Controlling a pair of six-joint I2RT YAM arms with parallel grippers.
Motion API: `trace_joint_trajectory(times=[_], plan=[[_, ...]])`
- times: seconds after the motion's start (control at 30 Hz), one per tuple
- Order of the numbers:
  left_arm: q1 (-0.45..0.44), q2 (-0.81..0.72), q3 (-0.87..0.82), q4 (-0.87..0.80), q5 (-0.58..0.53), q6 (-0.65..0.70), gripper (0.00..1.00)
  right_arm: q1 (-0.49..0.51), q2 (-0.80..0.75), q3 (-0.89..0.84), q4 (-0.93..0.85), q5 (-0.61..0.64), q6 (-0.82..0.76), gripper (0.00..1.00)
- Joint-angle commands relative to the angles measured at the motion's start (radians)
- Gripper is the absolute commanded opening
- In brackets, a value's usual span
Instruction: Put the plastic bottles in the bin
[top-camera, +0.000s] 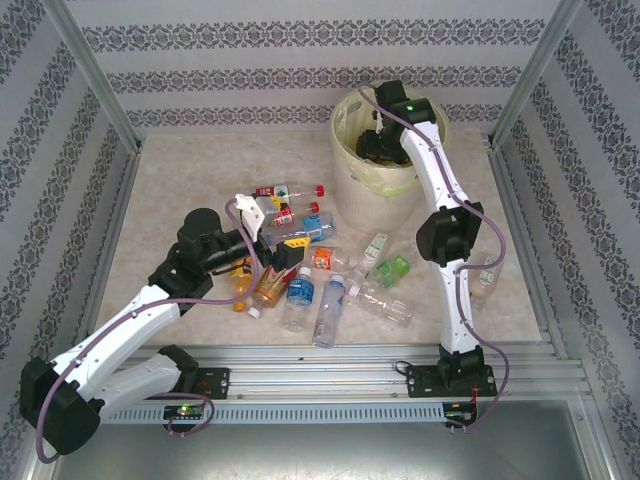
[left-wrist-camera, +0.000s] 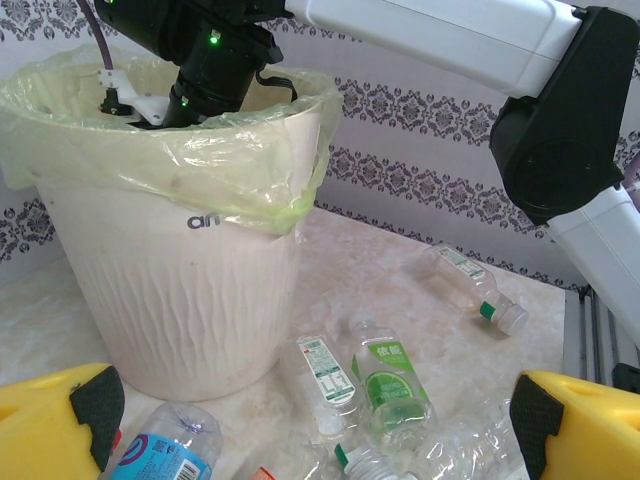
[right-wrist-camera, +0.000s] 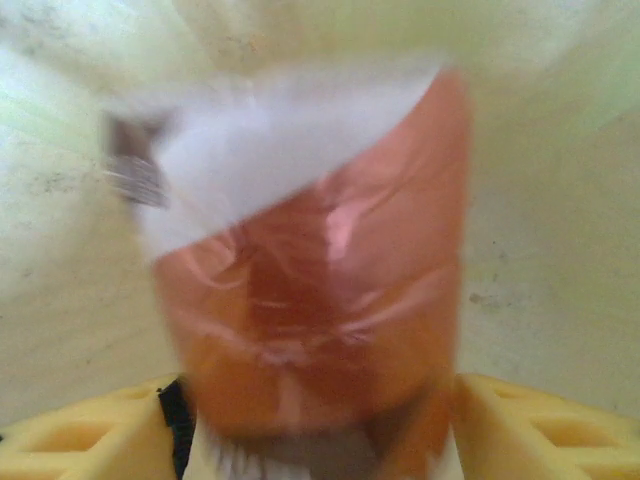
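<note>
**R arm in bin, L arm nearest the pile**

Your right gripper (top-camera: 376, 145) is down inside the bin (top-camera: 352, 190) w/ an orange bottle (right-wrist-camera: 320, 300) blurred between its fingers (right-wrist-camera: 540, 420). They are opening to let it go. Your left gripper (left-wrist-camera: 315, 415) is spread wide w/ nothing in it, and it's the arm nearer the loose bottles (top-camera: 320, 290). The green-label bottle (left-wrist-camera: 390, 385) lies well ahead and below, not inside the finger span. Its long axis points away, so the fingers would prob. close across its width.

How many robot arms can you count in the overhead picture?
2. The left arm stretches toward the bottle pile mid-table; the right arm reaches up into the bin. None seems hidden.
</note>
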Motion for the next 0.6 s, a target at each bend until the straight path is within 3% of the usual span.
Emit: trace_joint_trajectory(times=[0.0, 0.23, 0.57], plan=[[-0.007, -0.005, 0.035, -0.015, 0.02, 0.029, 1.0, -0.01, -0.037, -0.001, 0.003, -0.019, 0.006, 0.74], [-0.007, -0.005, 0.037, -0.019, 0.021, 0.029, 1.0, -0.02, -0.079, 0.015, -0.001, -0.029, 0.011, 0.83], [-0.007, -0.003, 0.045, -0.027, 0.024, 0.026, 1.0, -0.024, -0.146, 0.038, 0.012, -0.033, 0.008, 0.87]])
